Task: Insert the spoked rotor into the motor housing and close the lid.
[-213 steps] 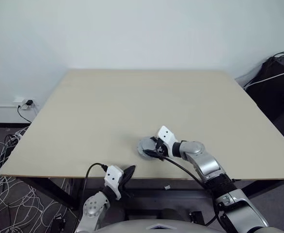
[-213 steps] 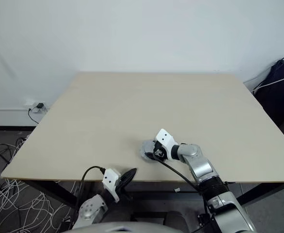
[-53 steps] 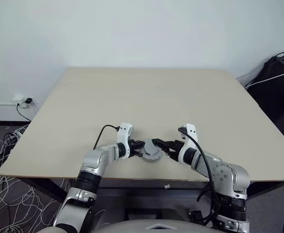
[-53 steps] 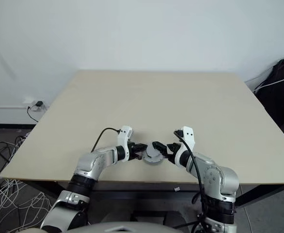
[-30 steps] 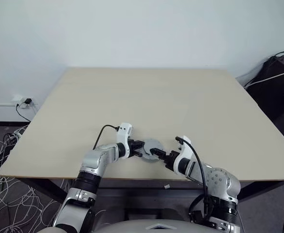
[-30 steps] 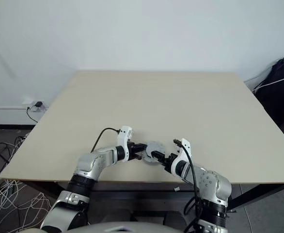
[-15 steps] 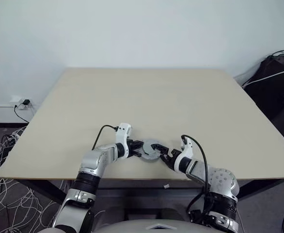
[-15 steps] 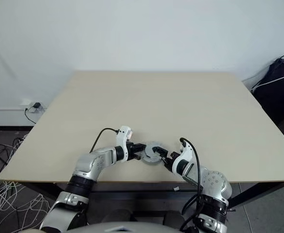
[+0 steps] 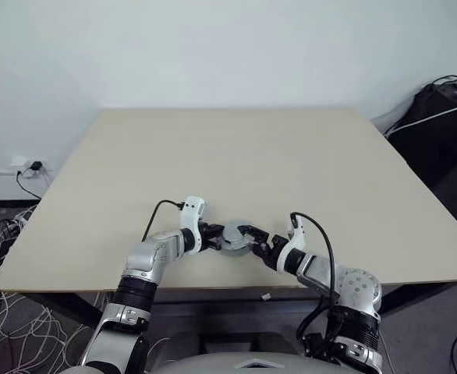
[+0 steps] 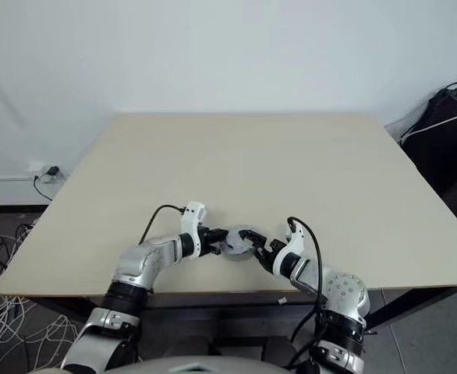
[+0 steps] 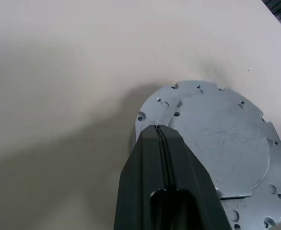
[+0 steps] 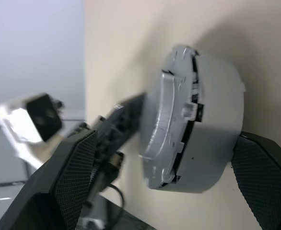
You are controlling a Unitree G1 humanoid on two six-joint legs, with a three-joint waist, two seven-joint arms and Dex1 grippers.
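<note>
**Wrist views: lid on, seating under way**

Right wrist view shows the grey housing [image 12: 198,120] sitting on the table [image 9: 236,156] with the lid [image 12: 162,124] on top, a thin seam with tabs running between the two. The right gripper [image 9: 250,237] stands wide, one finger on each side of the housing and apart from it, so it brackets the part without clamping it. From the head views the assembly lies near the table's front edge, between the two arms.

The left gripper [image 11: 160,130] has its fingers pressed together, holding nothing, and its tip rests on the lid's rim, on the side away from the right arm.

No rotor is visible; it is probably already inside under the lid, though the seam is too narrow to confirm that.

The step in hand looks like the last one: seating the lid. The gap along the seam seems uneven, so the lid may not be fully down. The next move calls for the right jaws to steady the housing while the left tip presses the lid flat, keeping the tabs lined up.
</note>
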